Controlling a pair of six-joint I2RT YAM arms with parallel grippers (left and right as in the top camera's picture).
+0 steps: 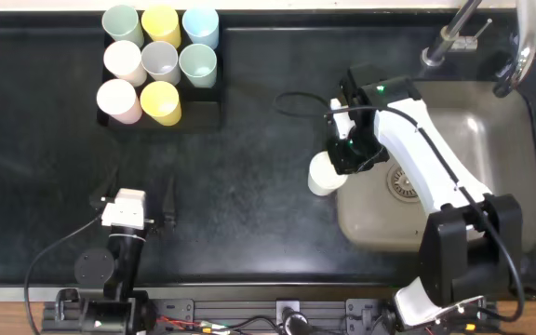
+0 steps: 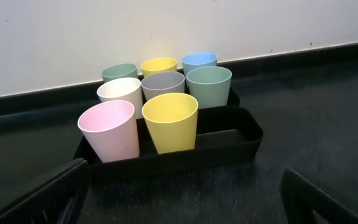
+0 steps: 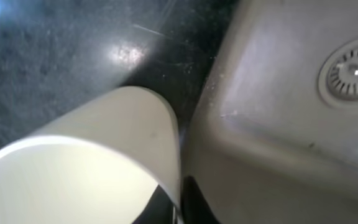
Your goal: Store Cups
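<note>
R hand grips cream plastic cup at 9 o'clock rim of steel sink.
Cup tilted, mouth twd wrist cam, above black counter just beside basin; hand closed on its wall. Black plastic tray w/ eight pastel cups sits at counter's 10 o'clock. L hand at 7 o'clock, well apart from tray, jaws spread wide, holding nothing.
</note>
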